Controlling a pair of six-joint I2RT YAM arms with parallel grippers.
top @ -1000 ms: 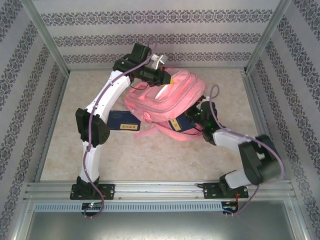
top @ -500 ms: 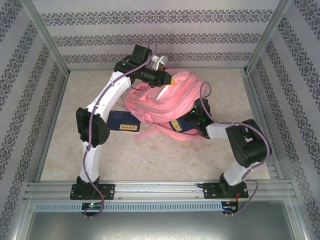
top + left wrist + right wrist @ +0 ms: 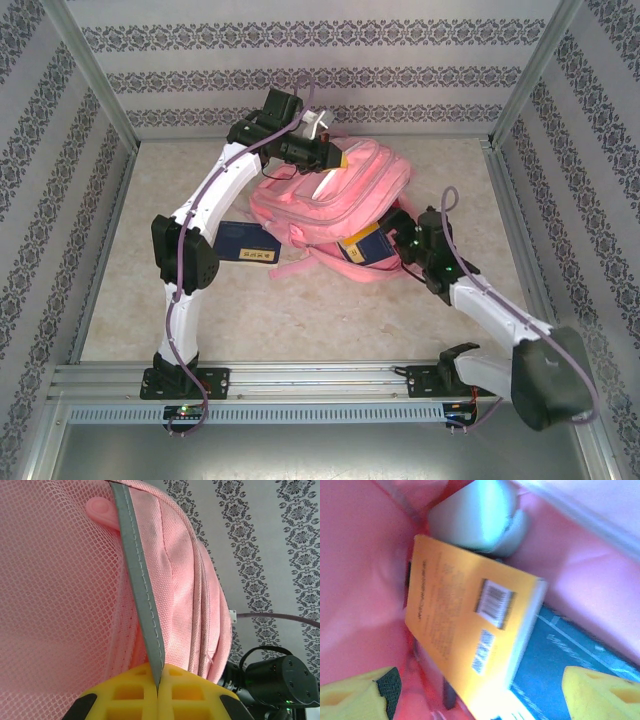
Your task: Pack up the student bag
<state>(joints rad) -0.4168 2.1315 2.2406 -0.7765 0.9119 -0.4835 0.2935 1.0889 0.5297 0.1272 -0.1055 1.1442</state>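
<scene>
One student bag (image 3: pixel 360 185) edge — pinched in left pincer (image 3: pixel 157 682).

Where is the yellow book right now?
In the top view, the yellow book lies in the bag's open mouth, right of centre, just ahead of the open right hand.

student bag (image 3: pixel 330 200) mid-worktop (image 3: pixel 300 310), toward back. upper book (image 3: pixel 362 245) inside bag's near-right mouth, lying on lower book (image 3: pixel 575 655). loose book (image 3: pixel 245 242) on worktop, against bag's left side. left gripper (image 3: pixel 338 160) at bag's far edge, right gripper (image 3: pixel 395 232) at mouth.
</scene>
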